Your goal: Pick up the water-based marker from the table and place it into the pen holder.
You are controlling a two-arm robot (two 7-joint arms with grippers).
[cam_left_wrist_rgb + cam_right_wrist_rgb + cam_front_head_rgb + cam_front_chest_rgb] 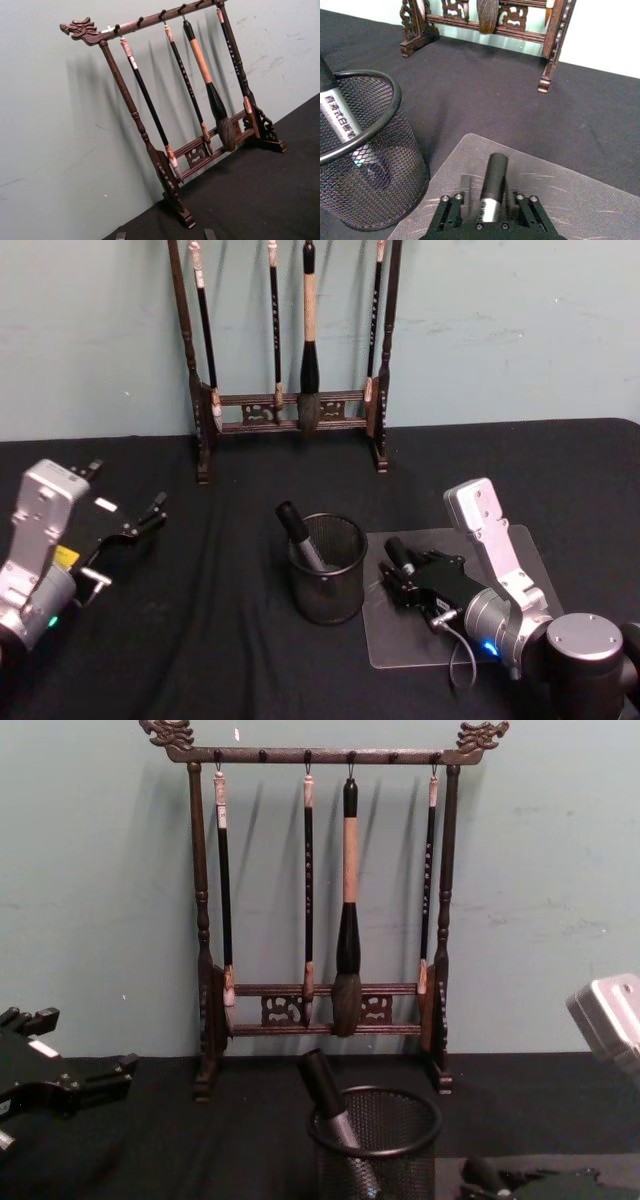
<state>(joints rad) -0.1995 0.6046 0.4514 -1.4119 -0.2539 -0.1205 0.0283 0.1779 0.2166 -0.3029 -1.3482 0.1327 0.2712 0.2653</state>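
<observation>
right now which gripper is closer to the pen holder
Right. The right gripper, closing on a marker, is just beside the pen holder on its right, over the clear mat. The left gripper, open, is far off to its left.

A leaning marker [300, 535] blocks the pen holder's [336, 596] left side; right side open.

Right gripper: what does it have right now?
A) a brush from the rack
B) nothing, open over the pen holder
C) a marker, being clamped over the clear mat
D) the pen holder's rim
C: the right gripper is closing on a black marker over the clear mat, beside the pen holder, which holds another marker; the left gripper sits idle on the left.
</observation>
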